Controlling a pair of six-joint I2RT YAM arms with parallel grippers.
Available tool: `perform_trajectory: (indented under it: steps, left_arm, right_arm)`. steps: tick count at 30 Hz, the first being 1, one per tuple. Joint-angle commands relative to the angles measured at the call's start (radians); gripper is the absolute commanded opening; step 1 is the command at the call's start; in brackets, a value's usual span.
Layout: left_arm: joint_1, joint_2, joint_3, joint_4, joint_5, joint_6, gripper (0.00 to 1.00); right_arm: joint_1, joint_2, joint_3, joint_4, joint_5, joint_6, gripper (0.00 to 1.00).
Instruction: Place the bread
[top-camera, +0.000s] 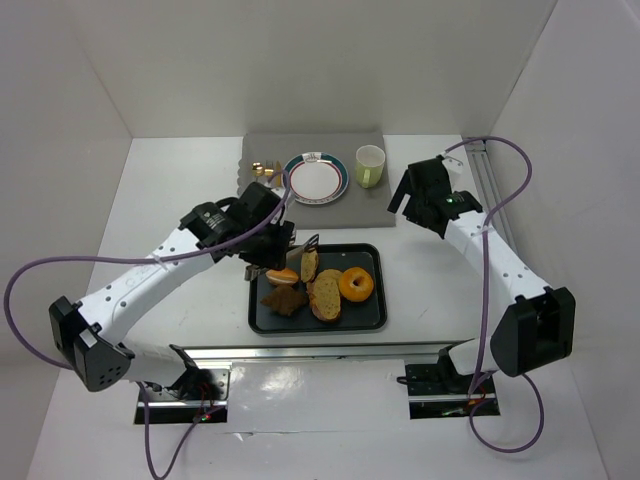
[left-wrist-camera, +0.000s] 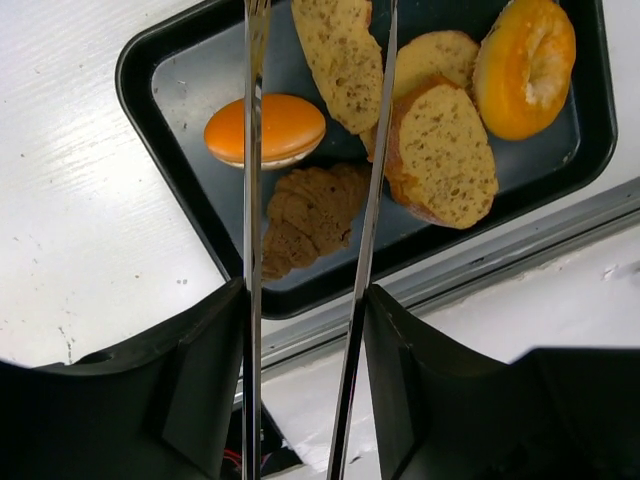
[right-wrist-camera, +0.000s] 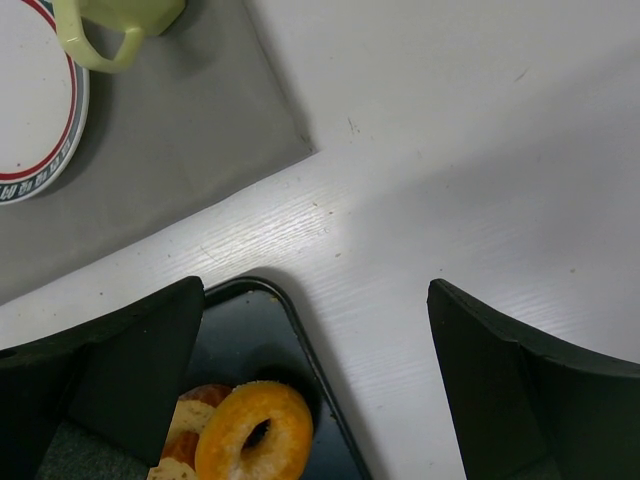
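Two grippers. Left gripper (left-wrist-camera: 305, 295): clamped on metal tongs (left-wrist-camera: 252, 200), blades parted moderately and running over the tray (left-wrist-camera: 190, 90); can't tell whether they touch any food.

Right gripper (right-wrist-camera: 315, 290): spread wide, holding nothing.

Count on tray: three bread slices (left-wrist-camera: 445, 155), one donut (left-wrist-camera: 525, 60), one orange bun (left-wrist-camera: 265, 130), one brown croissant (left-wrist-camera: 310, 210).

On grey mat (top-camera: 370, 205): one plate (top-camera: 316, 178), one cup (top-camera: 370, 165).

Left arm: stretched diagonally to the tray's far-left corner.

Right arm: reaching forward, wrist above bare table by the mat corner.
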Motion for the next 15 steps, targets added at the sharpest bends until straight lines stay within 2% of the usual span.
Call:
perform_trajectory:
  steps: [1,3,10,15]
  left_arm:
    - [-0.022,0.013,0.066,-0.002,-0.034,-0.039,0.6]
    - [-0.051,0.043,0.078,0.007,-0.034,-0.077,0.6]
    - [-0.163,0.187,0.158,-0.091,-0.189,-0.19,0.6]
    - [-0.237,0.273,0.242,-0.215,-0.284,-0.284,0.6]
  right_arm:
    - [-0.006,-0.036,0.016,0.003,0.033,-0.003,1.0]
    - [-0.006,-0.036,0.016,-0.006,0.033,-0.003,1.0]
    - [-0.006,-0.076,-0.005,0.017,0.024,-0.003,1.0]
    - [-0.006,-0.067,-0.005,0.007,0.033,-0.003,1.0]
